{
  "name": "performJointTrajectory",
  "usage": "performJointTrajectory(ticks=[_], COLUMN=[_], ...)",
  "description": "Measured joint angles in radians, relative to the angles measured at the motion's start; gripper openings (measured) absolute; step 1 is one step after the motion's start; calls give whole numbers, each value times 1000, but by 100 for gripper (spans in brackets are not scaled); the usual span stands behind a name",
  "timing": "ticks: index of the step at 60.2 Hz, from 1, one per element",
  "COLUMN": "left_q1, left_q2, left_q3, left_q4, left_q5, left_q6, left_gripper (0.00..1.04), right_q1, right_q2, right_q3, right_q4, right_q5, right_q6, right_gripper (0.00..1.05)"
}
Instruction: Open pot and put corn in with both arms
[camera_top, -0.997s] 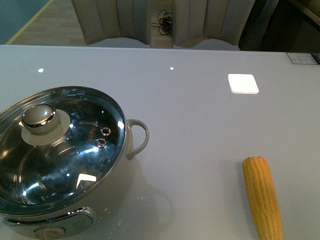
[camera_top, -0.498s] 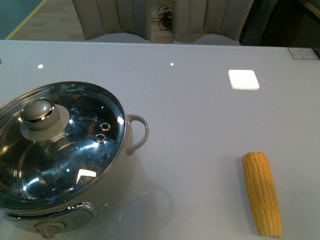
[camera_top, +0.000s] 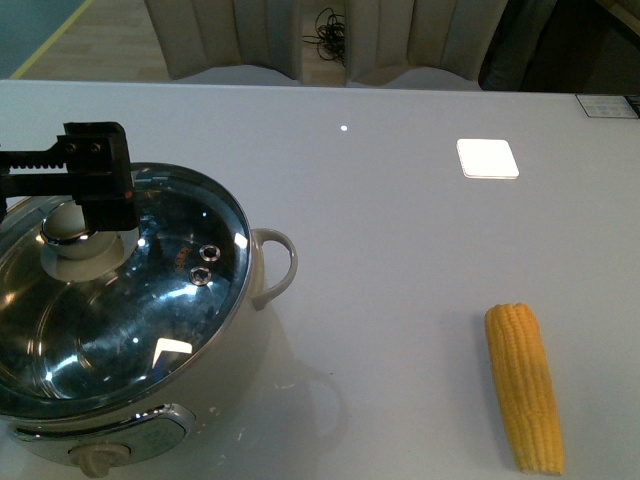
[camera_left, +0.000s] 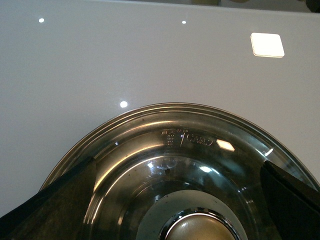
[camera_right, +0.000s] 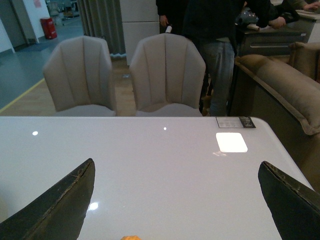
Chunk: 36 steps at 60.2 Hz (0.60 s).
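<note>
Glass lid (camera_top: 130, 300) seated on the electric pot (camera_top: 228, 392), left gripper (camera_top: 98, 190) spread wide just above the lid knob (camera_top: 66, 236), corn cob (camera_top: 524, 388) laid flat on the white table (camera_top: 400, 250) well right of the pot, right gripper (camera_right: 177, 170) opened wide, raised above the table.
</note>
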Motion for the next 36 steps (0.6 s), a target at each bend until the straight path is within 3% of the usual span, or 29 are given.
performJointTrajectory(ticks=[33, 36], left_q1=[-56, -60], left_q2=[136, 137], left_q3=[10, 10], left_q4=[59, 61], left_q5=[-31, -35], left_q6=[-10, -10], left_gripper=[98, 93], right_q1=[0, 0], right_q2=[0, 0], right_q3=[0, 0], right_q4=[0, 0], right_q5=[0, 0], right_q6=[0, 0], right_gripper=[96, 96])
